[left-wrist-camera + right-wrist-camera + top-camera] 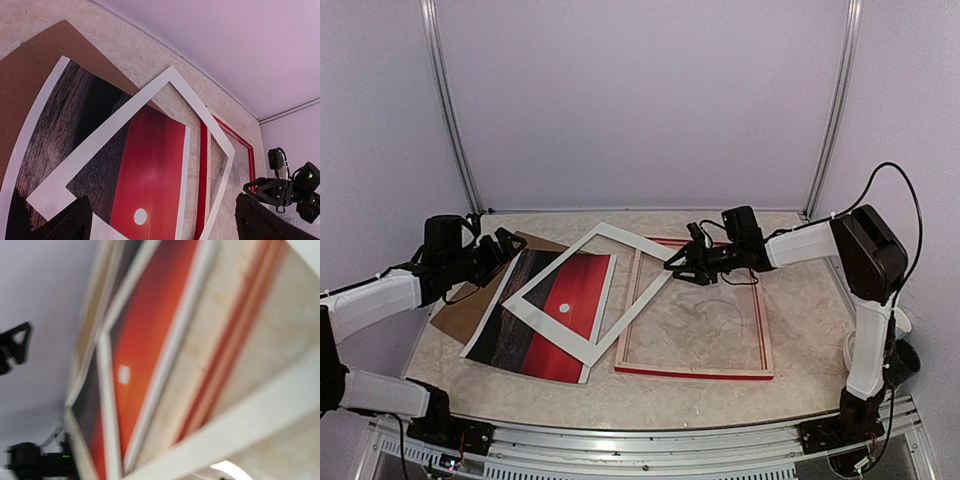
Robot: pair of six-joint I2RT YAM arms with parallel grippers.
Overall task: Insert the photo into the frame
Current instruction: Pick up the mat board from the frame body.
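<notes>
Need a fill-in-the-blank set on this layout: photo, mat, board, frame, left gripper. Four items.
1. The photo lies on a backing board coloured ____.
2. The white mat border lies tilted, mostly on top of the ____.
3. One mat corner overlaps the left rail of the frame, whose front face is ____.
4. The left gripper hangs by the board's far end with jaws ____.

Missing words: brown; photo; red; open.

Red-sunset photo [578,285] face-up, flat, just left of red frame [695,372].
</notes>
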